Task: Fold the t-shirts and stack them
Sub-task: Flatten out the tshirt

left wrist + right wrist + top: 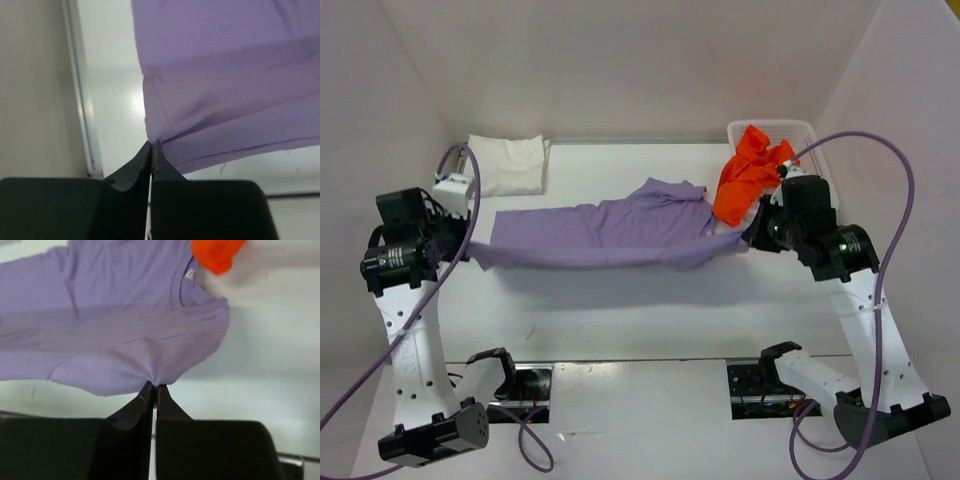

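Observation:
The lavender t-shirt (610, 232) is stretched sideways between both arms above the table, its near edge lifted. My left gripper (470, 252) is shut on its left end, and the cloth bunches at the tips (152, 145). On the opposite side my right gripper (748, 238) is shut on the shoulder end near the collar (154, 386). A folded white t-shirt (507, 163) lies at the back left. The orange t-shirt (748, 176) hangs out of the white mesh basket (790, 132) at the back right, and its tip shows in the right wrist view (216, 254).
White walls enclose the table on three sides. A small white box (451, 188) is part of the left arm, at its gripper. Purple cables loop over both arms. In the left wrist view a raised table rim (82, 100) runs along the left.

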Motion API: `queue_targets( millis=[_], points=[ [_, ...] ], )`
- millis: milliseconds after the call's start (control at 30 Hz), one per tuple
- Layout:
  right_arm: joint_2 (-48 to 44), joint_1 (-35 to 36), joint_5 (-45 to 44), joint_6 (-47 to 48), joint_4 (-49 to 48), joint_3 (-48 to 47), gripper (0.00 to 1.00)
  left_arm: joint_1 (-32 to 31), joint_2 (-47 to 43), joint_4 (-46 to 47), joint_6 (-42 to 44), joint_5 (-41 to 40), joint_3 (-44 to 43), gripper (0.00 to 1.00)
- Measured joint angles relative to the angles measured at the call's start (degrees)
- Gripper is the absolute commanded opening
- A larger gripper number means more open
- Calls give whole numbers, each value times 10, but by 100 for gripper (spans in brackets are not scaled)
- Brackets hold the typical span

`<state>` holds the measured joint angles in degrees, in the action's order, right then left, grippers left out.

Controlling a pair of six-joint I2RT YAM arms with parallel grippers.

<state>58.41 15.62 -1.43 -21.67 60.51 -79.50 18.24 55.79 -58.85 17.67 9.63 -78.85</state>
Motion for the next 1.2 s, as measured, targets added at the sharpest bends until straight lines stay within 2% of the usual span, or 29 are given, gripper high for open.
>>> queue_targets(
  millis=[300, 500, 600, 667, 767, 833, 900, 967, 1000, 1100, 1200],
  points=[
    [-51, 0, 114, -45, 24, 210, 0, 0, -25, -93, 30, -23, 172, 0],
    [-24, 0, 122, -47, 9, 218, 0, 0, -9, -80, 30, -21, 182, 0],
    [69, 0, 116, -39, -3, 151, 0, -5, 76, -86, 21, -11, 111, 0],
    [172, 1, 94, -29, -20, 32, 0, -9, 177, -67, 8, 2, -15, 0],
    [291, 1, 34, -15, -59, -183, 0, -12, 297, -30, -25, 8, -261, 0],
    [331, 1, -6, -4, -73, -316, 0, -11, 333, 13, -44, 9, -395, 0],
    [344, 0, -36, 7, -74, -424, 0, -11, 327, 60, -57, 11, -469, 0],
    [325, 2, -59, 18, -90, -458, 0, -12, 275, 101, -60, 13, -460, 0],
    [305, 4, -68, 21, -90, -453, 0, -12, 237, 134, -60, 17, -421, 0],
    [250, 11, -90, 23, -83, -402, 0, -12, 127, 163, -57, 26, -287, 0],
    [214, 22, -101, 24, -67, -336, 0, -12, 69, 165, -45, 26, -191, 0]
  ],
)
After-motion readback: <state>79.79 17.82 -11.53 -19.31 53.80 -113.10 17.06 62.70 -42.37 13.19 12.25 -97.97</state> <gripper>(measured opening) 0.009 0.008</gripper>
